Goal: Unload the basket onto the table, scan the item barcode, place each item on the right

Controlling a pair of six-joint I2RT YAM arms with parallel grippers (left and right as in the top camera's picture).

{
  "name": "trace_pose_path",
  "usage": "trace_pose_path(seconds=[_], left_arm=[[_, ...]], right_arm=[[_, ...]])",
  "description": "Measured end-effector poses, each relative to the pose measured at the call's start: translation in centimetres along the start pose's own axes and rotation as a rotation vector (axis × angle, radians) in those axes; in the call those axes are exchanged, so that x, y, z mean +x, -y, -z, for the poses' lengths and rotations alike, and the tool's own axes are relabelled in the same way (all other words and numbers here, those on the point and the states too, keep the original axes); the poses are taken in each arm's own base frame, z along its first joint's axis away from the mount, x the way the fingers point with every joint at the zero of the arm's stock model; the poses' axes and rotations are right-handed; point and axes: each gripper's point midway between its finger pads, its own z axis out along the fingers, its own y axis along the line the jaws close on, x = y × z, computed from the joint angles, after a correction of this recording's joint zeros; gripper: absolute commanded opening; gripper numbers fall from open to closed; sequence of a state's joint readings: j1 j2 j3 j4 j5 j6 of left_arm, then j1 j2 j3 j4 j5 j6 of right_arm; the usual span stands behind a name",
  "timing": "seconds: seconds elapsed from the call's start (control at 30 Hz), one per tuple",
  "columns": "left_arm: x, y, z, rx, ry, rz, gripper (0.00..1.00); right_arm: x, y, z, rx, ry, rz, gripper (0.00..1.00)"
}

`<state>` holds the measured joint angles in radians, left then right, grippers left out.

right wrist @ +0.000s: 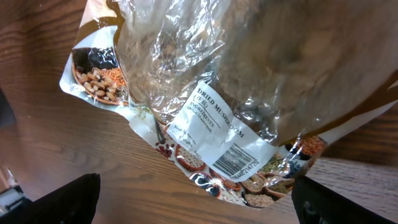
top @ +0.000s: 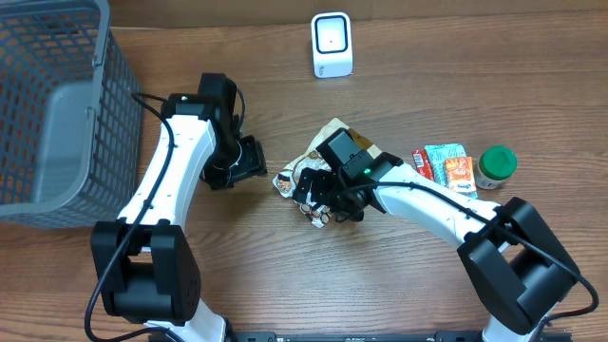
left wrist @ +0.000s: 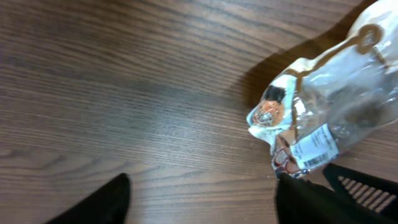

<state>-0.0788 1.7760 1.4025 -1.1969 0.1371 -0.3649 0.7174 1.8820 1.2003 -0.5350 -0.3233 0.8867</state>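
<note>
Right gripper (top: 318, 199) hung wide open and empty, directly over the mushroom bag (right wrist: 249, 74) mid-frame; bag lay slanting lower-left to upper-right, the open, empty left gripper (top: 249, 161) just off its left end.

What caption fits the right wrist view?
Dried mushroom bag on the wooden table, barcode label facing up toward the camera.

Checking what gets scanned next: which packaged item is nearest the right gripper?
The clear dried-mushroom bag under the right gripper; the small packets and green-lidded jar lie farther off.
</note>
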Motion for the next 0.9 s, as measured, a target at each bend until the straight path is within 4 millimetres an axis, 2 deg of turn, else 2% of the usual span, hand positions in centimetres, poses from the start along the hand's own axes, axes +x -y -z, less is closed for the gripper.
trace_pose_path(seconds=[0.13,0.27,0.33,0.53,0.77,0.9], left_arm=[[0.3,-0.3,-1.2,-0.002,-0.009,-0.001,0.76],[1.2,0.0,-2.8,0.038,-0.040,-0.003,0.78],[1.4,0.6,-3.7,0.069,-0.037,-0.017,0.79],[2.0,3.1,-6.2,0.129,-0.008,-0.088,0.80],[2.2,7.0,-6.8,0.200,0.036,-0.152,0.76],[2.8,8.3,-7.0,0.193,0.041,-0.133,0.77]], right_arm=[[-1.0,0.1,0.9,-0.016,0.018,0.091,0.99],[-4.1,0.2,3.7,-0.047,0.093,0.190,0.99],[-5.4,1.0,4.6,-0.045,0.117,0.197,0.99],[-9.5,4.8,6.8,-0.010,0.182,0.222,0.99],[-9.9,5.1,7.0,0.006,0.194,0.326,1.00],[-10.3,5.1,7.0,0.014,0.210,0.350,1.00]])
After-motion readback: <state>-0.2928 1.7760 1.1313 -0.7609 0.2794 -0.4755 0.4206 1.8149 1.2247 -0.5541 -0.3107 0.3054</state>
